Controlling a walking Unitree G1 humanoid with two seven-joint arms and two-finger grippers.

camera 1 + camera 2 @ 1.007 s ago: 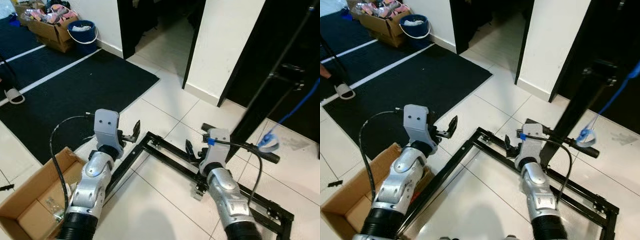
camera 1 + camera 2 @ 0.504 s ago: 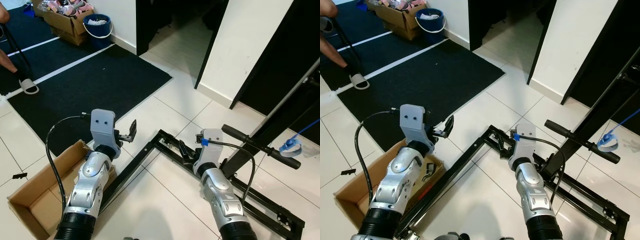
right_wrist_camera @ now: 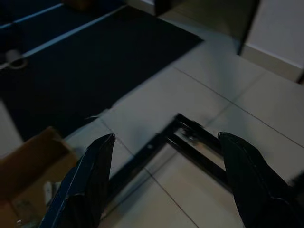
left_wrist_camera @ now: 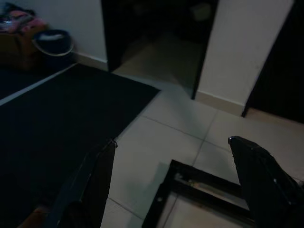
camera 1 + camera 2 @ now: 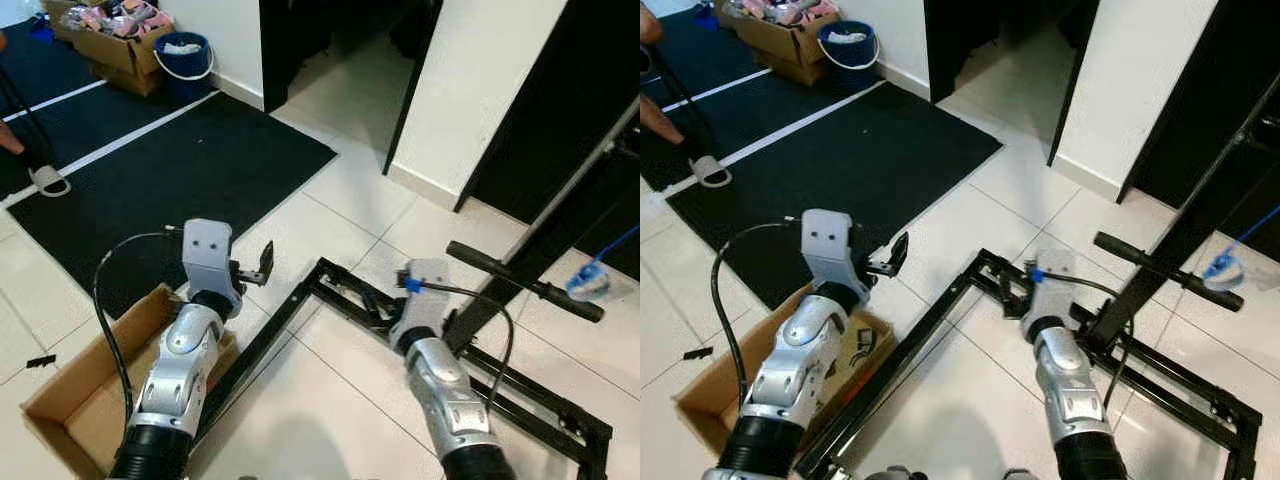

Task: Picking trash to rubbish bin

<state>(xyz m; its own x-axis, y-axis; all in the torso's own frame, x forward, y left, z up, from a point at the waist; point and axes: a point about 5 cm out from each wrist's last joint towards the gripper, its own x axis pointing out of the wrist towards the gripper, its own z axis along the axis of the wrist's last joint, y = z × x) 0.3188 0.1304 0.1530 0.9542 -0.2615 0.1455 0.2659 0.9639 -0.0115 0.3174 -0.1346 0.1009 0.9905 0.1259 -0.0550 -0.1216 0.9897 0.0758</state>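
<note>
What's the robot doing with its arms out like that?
It is standing on a tiled floor with both arms held out in front, and neither is carrying anything. The left gripper and the right gripper are both open, the right one hovering above a black metal frame on the floor and the left one over the tiles beside it. An open cardboard box sits beside its left arm, next to a dark mat. Far off by the wall stands a blue bucket. Some trash is already in the box.

The floor tiles (image 5: 330,215) under both grippers are looking smooth and shiny. The dark mat (image 5: 170,170) ahead of the left gripper (image 5: 262,265) is looking soft, fuzzy and dull. The box (image 5: 75,410) beside that arm is showing plain brown cardboard. The black frame (image 5: 340,300) is looking like painted metal.
</note>
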